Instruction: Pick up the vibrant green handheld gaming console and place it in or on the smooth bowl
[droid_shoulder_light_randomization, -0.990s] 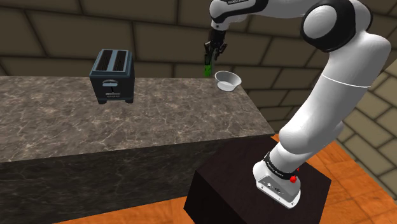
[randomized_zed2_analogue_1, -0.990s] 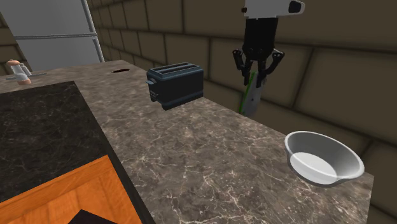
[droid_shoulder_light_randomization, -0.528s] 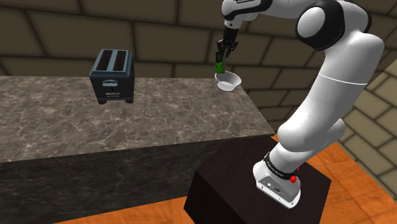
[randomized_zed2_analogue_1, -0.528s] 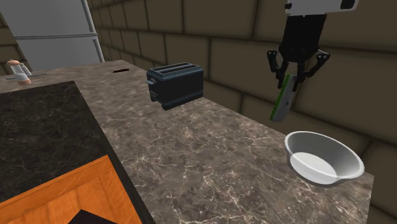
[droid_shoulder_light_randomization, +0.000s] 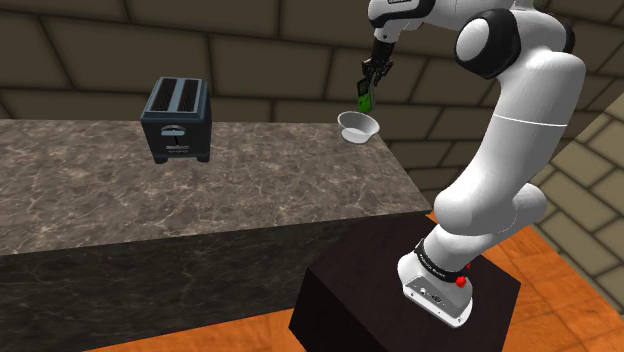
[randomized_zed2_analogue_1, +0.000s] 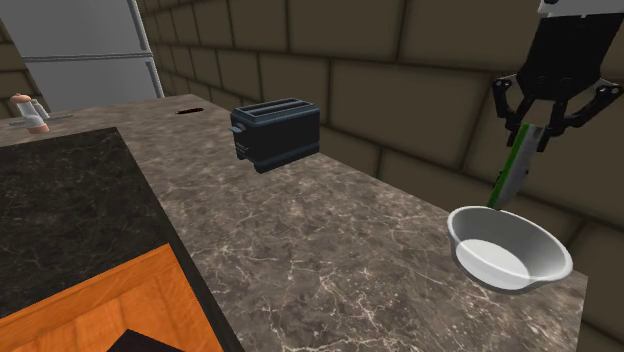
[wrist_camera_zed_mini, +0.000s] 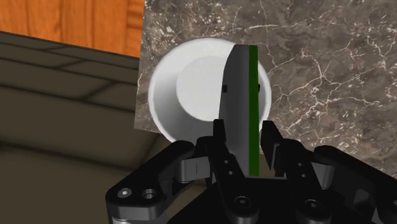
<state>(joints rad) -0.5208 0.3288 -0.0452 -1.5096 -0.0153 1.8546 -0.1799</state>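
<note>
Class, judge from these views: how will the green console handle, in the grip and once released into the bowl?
Probably stiff: the console hangs straight from the gripper, no sag. Thin and pinched at one end, it may pivot. Released, it would likely lean on the bowl rim.

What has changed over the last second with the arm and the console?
The gripper, shut on the green console, carried it toward the second exterior view's right and now holds it tilted above the white bowl. The toaster and bowl stayed put.
</note>
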